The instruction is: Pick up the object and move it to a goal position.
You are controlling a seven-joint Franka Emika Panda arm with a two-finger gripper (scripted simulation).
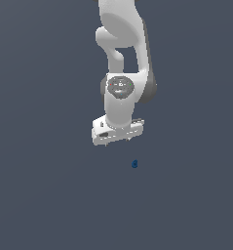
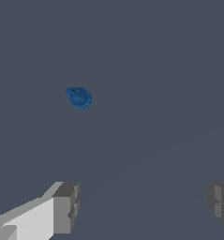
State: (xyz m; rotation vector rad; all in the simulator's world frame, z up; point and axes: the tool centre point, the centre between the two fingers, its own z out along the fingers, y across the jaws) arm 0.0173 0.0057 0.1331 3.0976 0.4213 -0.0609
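While my gripper [image 1: 117, 140] hangs above the worktop [image 1: 40, 195] with its two fingers [image 2: 65, 207] spread wide and nothing between them, I size up the object [image 1: 134, 164] before going in. It looks like it will be very light, judging from how small it is against the white hand, and probably stiff enough to pinch, though I cannot confirm hardness from a render. Its rounded shape worries me more: curved sides could squirt out from flat pads if I close off-centre. I would take hold across its narrower width, pads square to the two long sides, low enough to catch the widest part of the body.

As for looks, it is a dark blue blob, oval from the wrist camera, with a slightly lumpy, faceted surface and a paler patch toward one end. It is the only coloured thing on the plain grey surface.

It lies on the worktop well away from any edge or corner, none of which show in either view. In the exterior view it sits lower than the gripper and a little toward that view's right, clearly apart from the fingers. No goal marker is visible to me.
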